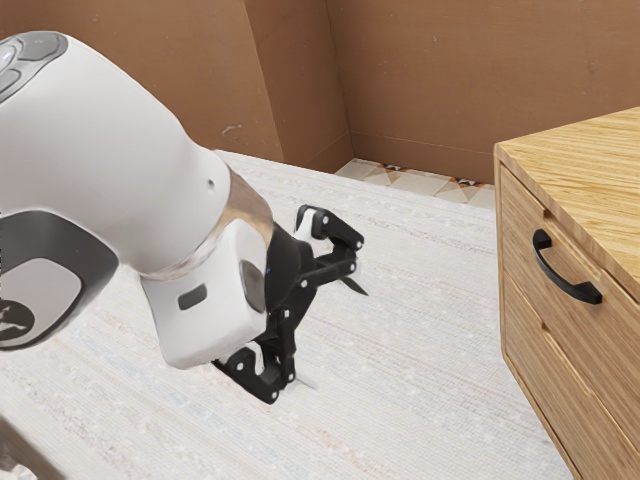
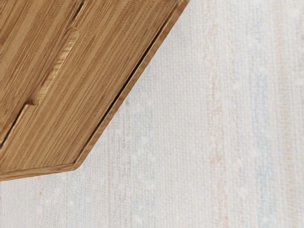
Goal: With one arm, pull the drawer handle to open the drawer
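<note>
Plain brown walls (image 1: 450,70) are standing at the back, and two of them are meeting in a corner (image 1: 340,80) near the middle of the exterior view. At their foot a narrow strip of patterned tile floor (image 1: 420,182) is showing. In front of it a pale, woven-looking surface (image 1: 430,330) is spreading across the scene, with faint stripes running through it. At the exterior view's right a light wooden cabinet (image 1: 590,160) is standing on this surface, its grain running along the top. Soft, even light is falling on everything.
</note>
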Robot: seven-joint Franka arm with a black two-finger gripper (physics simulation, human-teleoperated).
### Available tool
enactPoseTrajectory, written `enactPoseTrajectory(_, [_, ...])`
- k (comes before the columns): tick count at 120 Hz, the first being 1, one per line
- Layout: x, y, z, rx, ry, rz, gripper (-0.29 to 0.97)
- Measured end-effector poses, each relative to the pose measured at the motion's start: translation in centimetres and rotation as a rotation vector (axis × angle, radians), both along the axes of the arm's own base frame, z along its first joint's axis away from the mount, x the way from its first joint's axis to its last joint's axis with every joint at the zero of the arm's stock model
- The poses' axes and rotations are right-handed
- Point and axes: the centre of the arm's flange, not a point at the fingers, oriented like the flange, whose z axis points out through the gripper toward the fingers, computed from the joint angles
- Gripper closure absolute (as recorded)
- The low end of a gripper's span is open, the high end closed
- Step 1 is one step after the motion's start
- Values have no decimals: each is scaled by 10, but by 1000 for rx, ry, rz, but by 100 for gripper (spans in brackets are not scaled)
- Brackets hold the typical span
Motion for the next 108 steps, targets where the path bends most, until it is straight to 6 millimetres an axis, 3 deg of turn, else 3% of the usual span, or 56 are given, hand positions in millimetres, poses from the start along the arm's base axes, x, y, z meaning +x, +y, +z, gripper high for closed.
enactPoseTrajectory(25, [9, -12, 5, 45, -101, -218, 0])
enactPoseTrajectory(57, [4, -34, 5, 46, -167, -388, 0])
enactPoseTrajectory(87, [44, -40, -10, 38, -185, -441, 0])
enactPoseTrajectory(108, [55, -48, -13, 58, -205, -470, 0])
